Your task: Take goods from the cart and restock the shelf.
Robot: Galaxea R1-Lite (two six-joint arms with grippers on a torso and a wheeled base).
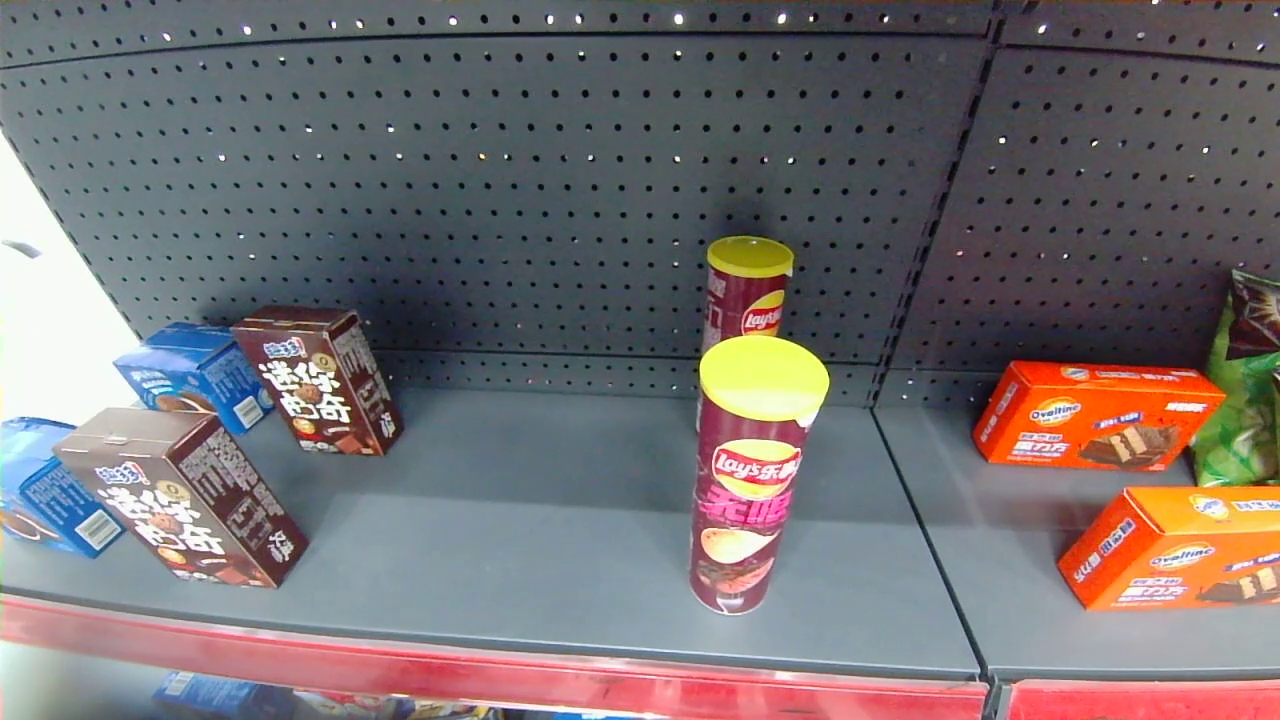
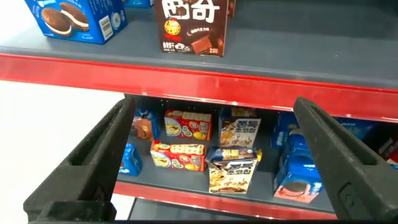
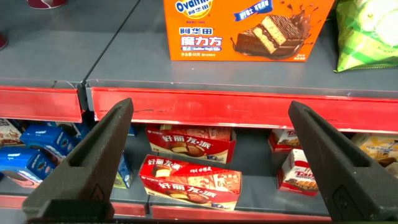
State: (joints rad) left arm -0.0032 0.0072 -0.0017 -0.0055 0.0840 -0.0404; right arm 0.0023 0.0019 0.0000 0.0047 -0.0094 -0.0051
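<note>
From the head view you are looking at the grey shelf [image 1: 520,520] with its pegboard back and red front lip [image 1: 500,672]. Two yellow-lidded cans stand upright near the middle: the front chip can [image 1: 750,490] is towards the lip, and the rear chip can [image 1: 748,295] is directly behind it, close to the pegboard. On your left are the near brown box [image 1: 185,500] and the far brown box [image 1: 325,382], each with a blue box beside it: the near blue box [image 1: 50,495] and the far blue box [image 1: 195,375]. On the next bay to your right lie the far orange box [image 1: 1095,415] and the near orange box [image 1: 1180,548], with a green bag [image 1: 1245,400] at the edge.

In the left wrist view, your left claw [image 2: 216,109] is spread wide and holds nothing. It sits in front of the red lip, below the near blue box [image 2: 74,15] and the near brown box [image 2: 193,25]. Between its fingers you can see the lower shelf [image 2: 199,180], stocked with small red, blue and dark boxes.

In the right wrist view, your right claw [image 3: 211,106] is also wide apart and empty. It faces the lip under the near orange box [image 3: 249,28], with the green bag [image 3: 367,34] alongside. Red cake boxes [image 3: 189,180] lie on the tier beneath.
</note>
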